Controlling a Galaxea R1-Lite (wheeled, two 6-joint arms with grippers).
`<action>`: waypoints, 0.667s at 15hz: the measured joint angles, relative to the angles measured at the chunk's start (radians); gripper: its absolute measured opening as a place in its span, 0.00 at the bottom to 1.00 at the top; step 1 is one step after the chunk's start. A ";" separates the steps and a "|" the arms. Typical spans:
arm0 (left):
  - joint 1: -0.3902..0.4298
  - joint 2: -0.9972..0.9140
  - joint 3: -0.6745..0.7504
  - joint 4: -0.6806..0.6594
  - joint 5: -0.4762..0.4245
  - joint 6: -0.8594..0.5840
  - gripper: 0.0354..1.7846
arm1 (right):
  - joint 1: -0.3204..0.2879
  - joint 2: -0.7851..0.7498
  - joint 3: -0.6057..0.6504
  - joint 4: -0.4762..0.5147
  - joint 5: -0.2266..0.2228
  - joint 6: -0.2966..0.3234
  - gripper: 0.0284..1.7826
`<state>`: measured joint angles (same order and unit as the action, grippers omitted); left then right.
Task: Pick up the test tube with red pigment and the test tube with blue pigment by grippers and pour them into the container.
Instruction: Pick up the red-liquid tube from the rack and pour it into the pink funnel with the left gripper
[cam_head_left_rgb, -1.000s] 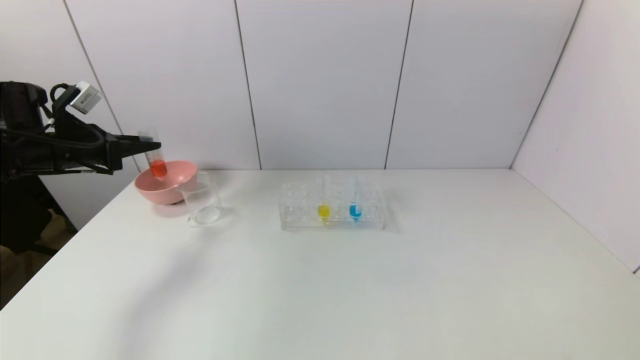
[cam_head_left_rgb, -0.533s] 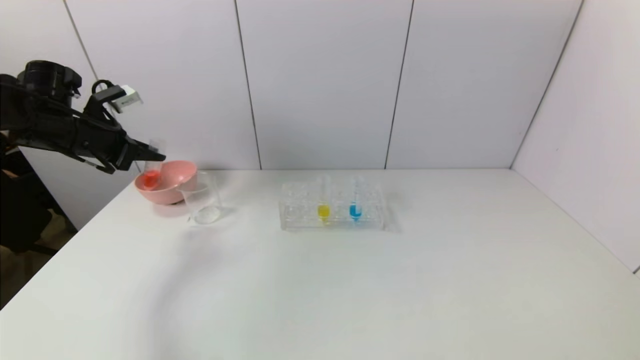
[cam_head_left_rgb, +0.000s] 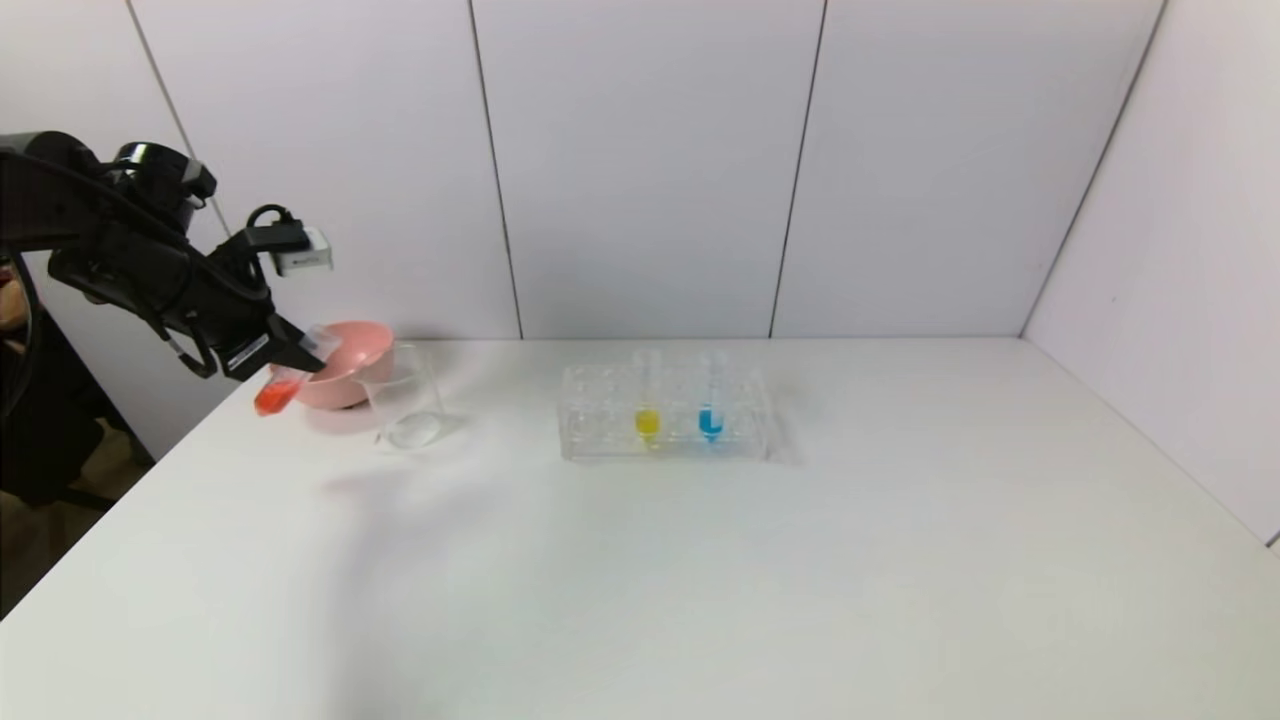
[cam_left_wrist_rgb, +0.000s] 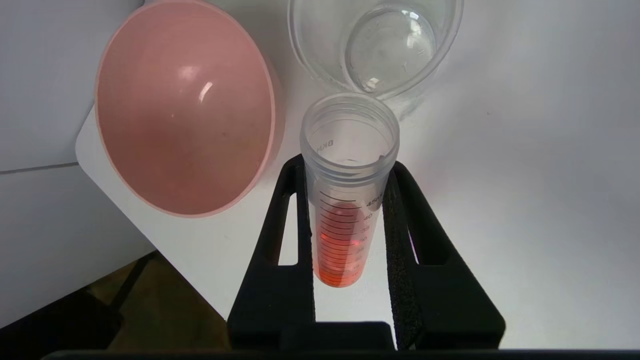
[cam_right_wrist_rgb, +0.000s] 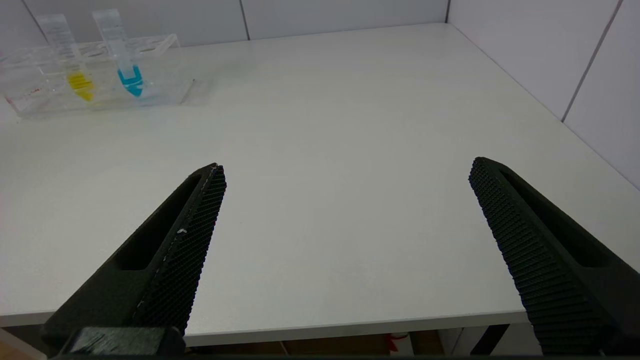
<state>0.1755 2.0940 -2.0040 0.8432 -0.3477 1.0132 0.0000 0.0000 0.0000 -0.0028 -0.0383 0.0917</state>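
Note:
My left gripper (cam_head_left_rgb: 303, 352) is shut on the test tube with red pigment (cam_head_left_rgb: 280, 388), holding it just below its open mouth. The tube (cam_left_wrist_rgb: 345, 220) is tilted, with its mouth toward the container (cam_left_wrist_rgb: 375, 50) and a little short of its rim. The orange-red liquid still sits in the tube's lower end. The container (cam_head_left_rgb: 405, 400) is a clear beaker standing beside the pink bowl. The test tube with blue pigment (cam_head_left_rgb: 711, 400) stands upright in the clear rack (cam_head_left_rgb: 600, 440). My right gripper (cam_right_wrist_rgb: 347, 170) hangs open over the table's front edge, out of the head view.
A pink bowl (cam_head_left_rgb: 355, 355) stands at the table's far left corner, near the beaker; the table edge runs close beside it (cam_left_wrist_rgb: 185, 110). A tube with yellow liquid (cam_head_left_rgb: 647, 415) stands in the rack next to the blue one (cam_right_wrist_rgb: 122, 55).
My left gripper has rolled and dropped lower. The red tube went from upright to slanted, its bottom swinging out to the left and its mouth turning toward the beaker.

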 joint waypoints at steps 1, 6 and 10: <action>-0.015 0.000 0.000 -0.008 0.024 0.004 0.22 | 0.000 0.000 0.000 0.000 0.000 0.000 1.00; -0.101 0.003 -0.001 -0.066 0.158 0.015 0.22 | 0.000 0.000 0.000 0.000 0.000 0.000 1.00; -0.150 0.014 -0.001 -0.097 0.303 0.044 0.22 | 0.000 0.000 0.000 0.000 0.000 0.000 1.00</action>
<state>0.0257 2.1081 -2.0051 0.7466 -0.0447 1.0574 0.0000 0.0000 0.0000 -0.0028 -0.0383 0.0917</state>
